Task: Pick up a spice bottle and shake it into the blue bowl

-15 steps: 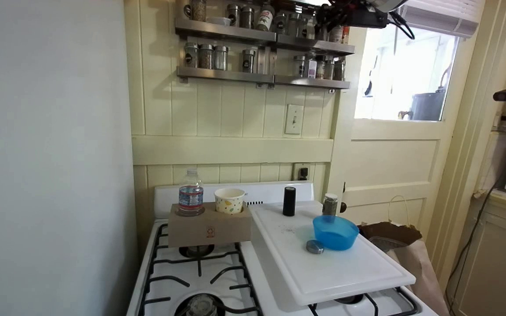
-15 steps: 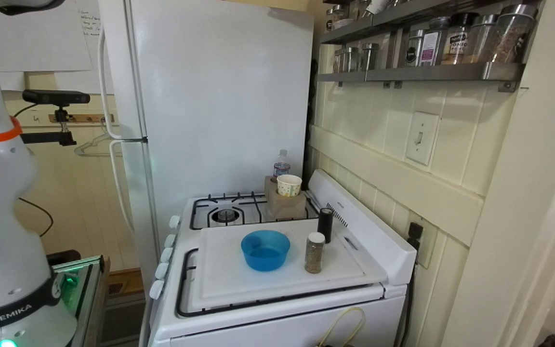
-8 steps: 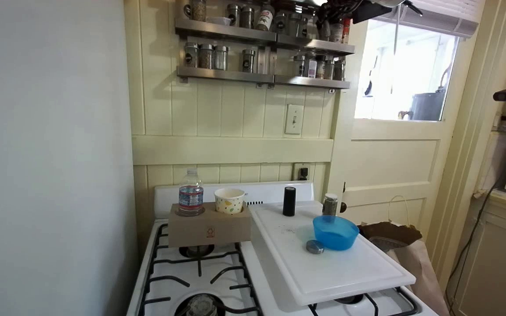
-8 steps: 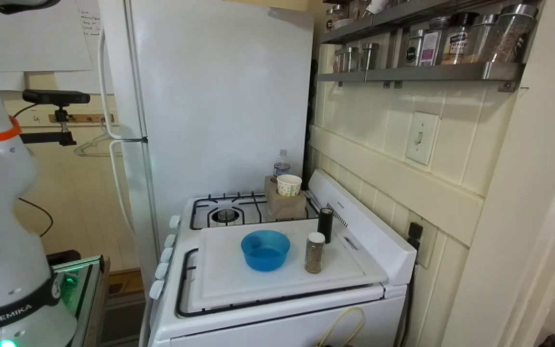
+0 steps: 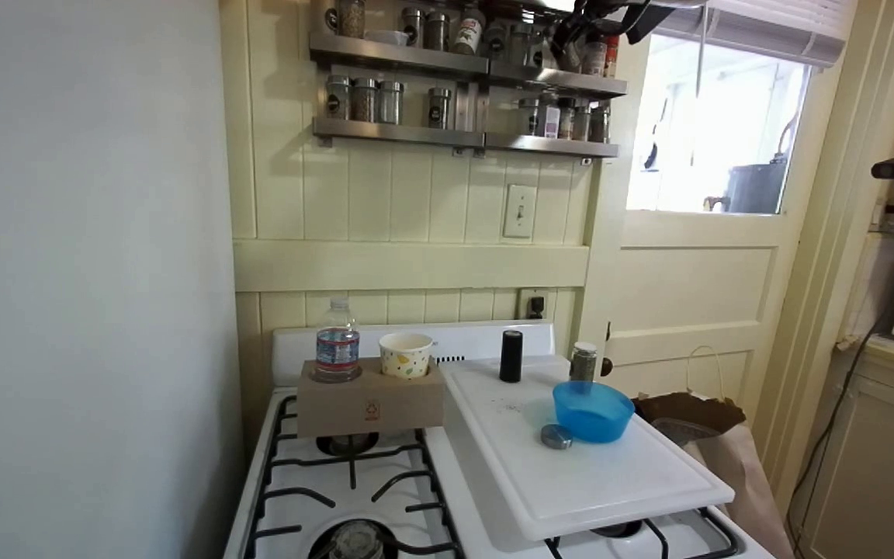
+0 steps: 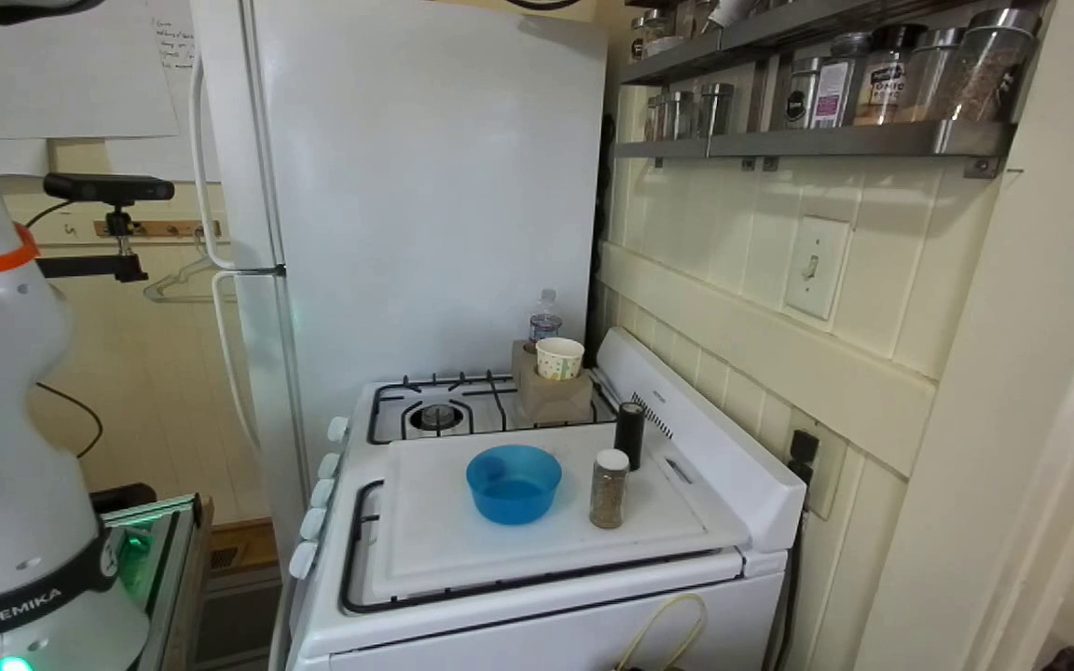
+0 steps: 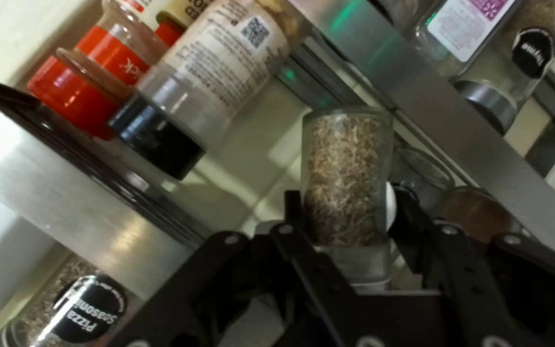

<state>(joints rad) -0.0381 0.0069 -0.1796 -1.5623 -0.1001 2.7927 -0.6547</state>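
Evidently gripper (image 7: 348, 209) was clamped on spice btl (image 7: 346, 166), up nr metal shelf (image 7: 443, 111) w/ other jars (image 7: 533, 53); blue bowl (image 5: 594, 413) sat below on wht board (image 5: 618, 489), lid (image 5: 556, 436) just beside it.

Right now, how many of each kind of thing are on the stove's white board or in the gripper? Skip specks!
Small round bright-blue bowl: 1
Clear cylindrical spice jars: 2 (one held)
Black upright cylinder: 1
Flat round silvery lid: 1
Total: 5
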